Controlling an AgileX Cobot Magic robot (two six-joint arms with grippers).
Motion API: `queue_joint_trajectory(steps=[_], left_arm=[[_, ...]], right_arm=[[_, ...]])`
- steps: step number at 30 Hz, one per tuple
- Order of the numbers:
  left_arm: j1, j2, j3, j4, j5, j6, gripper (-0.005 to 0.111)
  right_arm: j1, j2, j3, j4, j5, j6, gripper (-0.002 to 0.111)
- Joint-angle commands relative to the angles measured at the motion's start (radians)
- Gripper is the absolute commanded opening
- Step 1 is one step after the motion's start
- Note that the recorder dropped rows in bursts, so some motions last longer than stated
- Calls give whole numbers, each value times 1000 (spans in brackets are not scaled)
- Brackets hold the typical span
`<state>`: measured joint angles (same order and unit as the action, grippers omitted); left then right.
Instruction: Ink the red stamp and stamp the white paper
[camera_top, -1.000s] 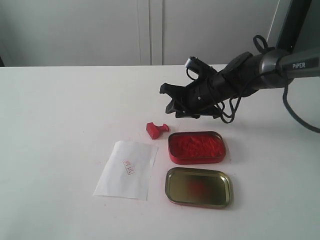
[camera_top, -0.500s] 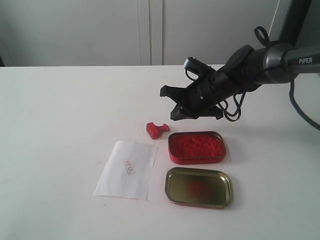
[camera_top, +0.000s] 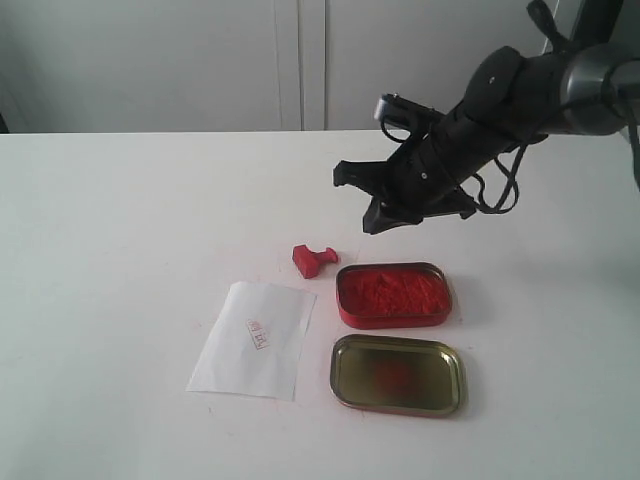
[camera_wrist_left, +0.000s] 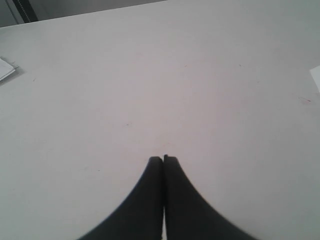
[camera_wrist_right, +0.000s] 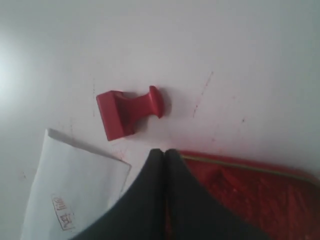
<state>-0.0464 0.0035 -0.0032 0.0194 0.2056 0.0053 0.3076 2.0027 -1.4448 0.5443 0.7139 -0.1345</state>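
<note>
The red stamp (camera_top: 312, 259) lies on its side on the white table, just left of the ink tin; it also shows in the right wrist view (camera_wrist_right: 127, 111). The white paper (camera_top: 255, 338) (camera_wrist_right: 75, 190) lies flat in front of the stamp and carries a small red imprint. My right gripper (camera_top: 364, 201) (camera_wrist_right: 164, 151) hovers above and behind the stamp and tin, shut, with nothing in it. My left gripper (camera_wrist_left: 163, 159) is shut over bare tabletop and does not appear in the exterior view.
An open tin of red ink (camera_top: 393, 294) (camera_wrist_right: 260, 195) sits right of the stamp. Its gold lid (camera_top: 397, 374) lies in front of it, inside up. A white wall stands behind the table's far edge.
My right arm has risen and drawn back to the right, away from the stamp. The stamp, paper and tins have not moved.
</note>
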Motion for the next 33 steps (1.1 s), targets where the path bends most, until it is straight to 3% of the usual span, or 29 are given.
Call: queue_joint_trajectory(steps=[1, 33], left_arm=[[4, -3, 3, -3, -4, 3, 0], [4, -3, 3, -3, -4, 3, 0]], right_arm=[[-8, -32, 3, -104, 60, 68, 0], [-8, -111, 3, -193, 218, 95, 0]])
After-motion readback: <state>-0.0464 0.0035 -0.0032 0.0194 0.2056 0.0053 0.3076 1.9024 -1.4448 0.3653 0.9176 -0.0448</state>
